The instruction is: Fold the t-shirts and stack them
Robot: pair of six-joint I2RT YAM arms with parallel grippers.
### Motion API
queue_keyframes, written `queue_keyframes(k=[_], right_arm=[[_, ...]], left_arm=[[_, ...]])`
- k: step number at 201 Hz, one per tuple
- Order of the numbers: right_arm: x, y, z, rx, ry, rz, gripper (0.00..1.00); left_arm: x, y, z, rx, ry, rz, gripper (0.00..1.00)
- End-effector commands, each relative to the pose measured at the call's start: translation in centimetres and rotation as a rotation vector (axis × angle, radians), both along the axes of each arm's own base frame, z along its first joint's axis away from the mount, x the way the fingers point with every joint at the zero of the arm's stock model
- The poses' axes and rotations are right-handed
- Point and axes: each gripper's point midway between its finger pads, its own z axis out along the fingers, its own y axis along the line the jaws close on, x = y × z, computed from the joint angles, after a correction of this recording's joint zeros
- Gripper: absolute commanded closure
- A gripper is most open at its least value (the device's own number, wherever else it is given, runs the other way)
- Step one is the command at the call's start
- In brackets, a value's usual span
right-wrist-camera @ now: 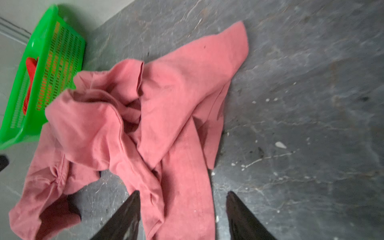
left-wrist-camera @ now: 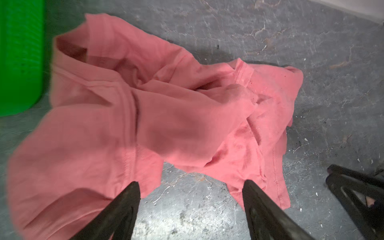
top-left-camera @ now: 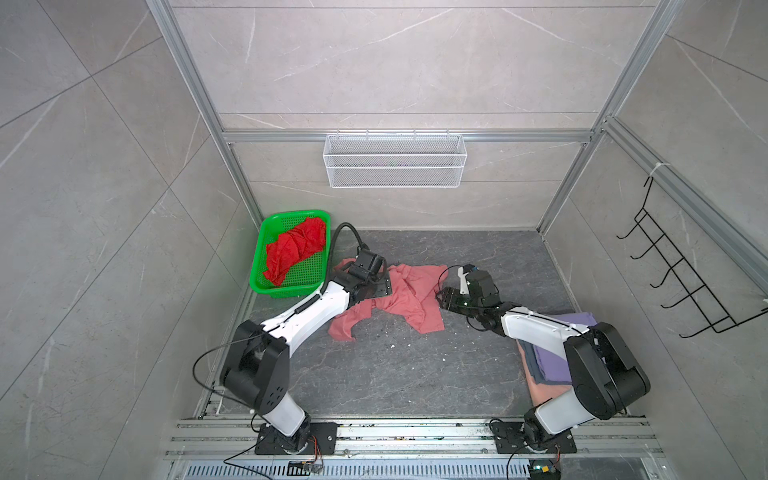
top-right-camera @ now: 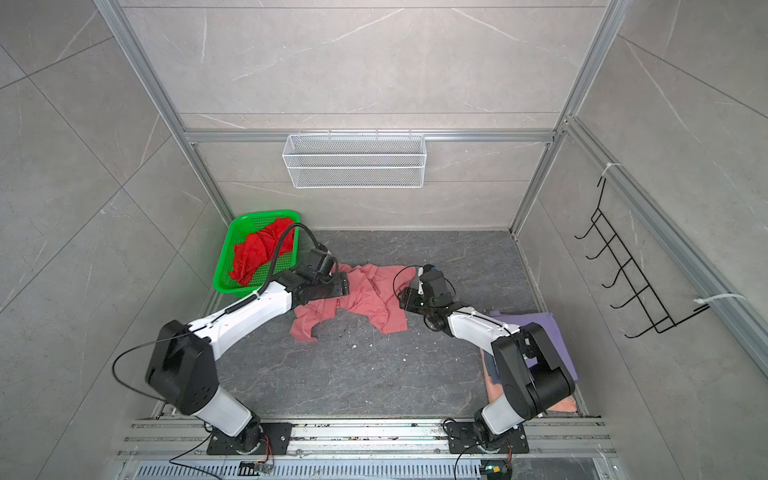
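A salmon-pink t-shirt lies crumpled on the dark floor between my two arms. My left gripper hangs open at its near-left side, with bare floor between the fingers and cloth by each tip. My right gripper is open over the shirt's right edge, and a strip of cloth lies below the gap. A bright red t-shirt sits bunched in the green basket. At the right, partly under my right arm, is a stack with a lavender tee on top and a peach one lowest.
A white wire basket hangs on the back rail. A black hook rack is on the right wall. Aluminium posts frame the floor, and the arms' base rail runs along the front. White specks dot the floor.
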Motion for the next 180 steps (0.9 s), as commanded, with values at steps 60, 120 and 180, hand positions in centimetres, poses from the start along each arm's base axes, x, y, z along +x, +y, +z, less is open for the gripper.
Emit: queue_keyframes(k=[60,120,180], right_arm=[[-5.8,-0.2,-6.8,-0.331,0.158,0.058,0.28],[-8.3,1.3,-10.8,-0.484,0.264,0.126,0.37],[-5.5,0.9,-7.7,-0.501,0.175,-0.027,1.0]], left_arm=[[4.8,-4.4,-3.4,-0.019,-0.026,-0.124,0.24],[5.4,-3.4,-4.8,-0.046,-0.022,-0.076,0.31],[4.3,-0.2,-1.6,-0.021,-0.083,-0.011,0.28]])
